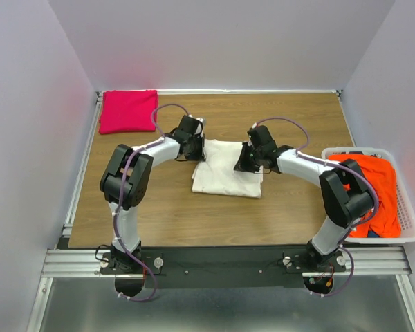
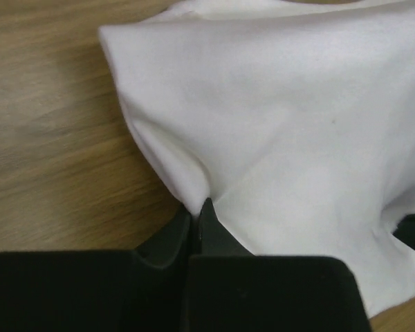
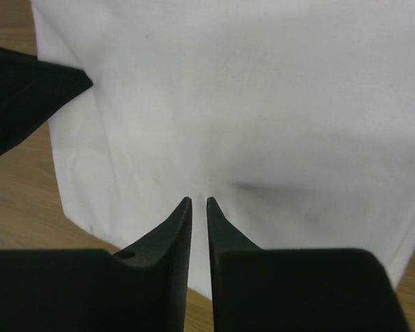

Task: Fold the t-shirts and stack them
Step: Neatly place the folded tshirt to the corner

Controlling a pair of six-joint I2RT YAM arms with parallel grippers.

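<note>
Got the cream-white t-shirt (image 1: 225,173) in the middle of the table (image 1: 159,214), folded flat into a rough rectangle between the two arms. From the top camera, reads slightly longer left-to-right than near-to-far, skewed a little off the table edges. Can't make out collar or hem, so no call on which way it points. Seeing the left gripper (image 1: 199,144) at the left edge of it and the right gripper (image 1: 245,160) over its right half. From the left wrist: clamped fully together on a pinch of the white cloth, with creases fanning out from the tips. None of that visible from the top view, with the wrist bodies covering both sets of fingertips. From the right wrist: nearly together with only a thin slit between, tips down on flat fabric beside a faint dent. Can't tell whether any cloth is nipped there. Also catching a black wedge (image 3: 28,90) cut off at the left edge of that view, not identifiable. Only in the top view: magenta-pink t-shirt (image 1: 128,111) folded at the far-left corner of the table, well apart from the white one. Same view, orange-red t-shirt (image 1: 380,187) bunched in the white basket (image 1: 409,228) at the right edge, partly hidden behind the right arm.
</note>
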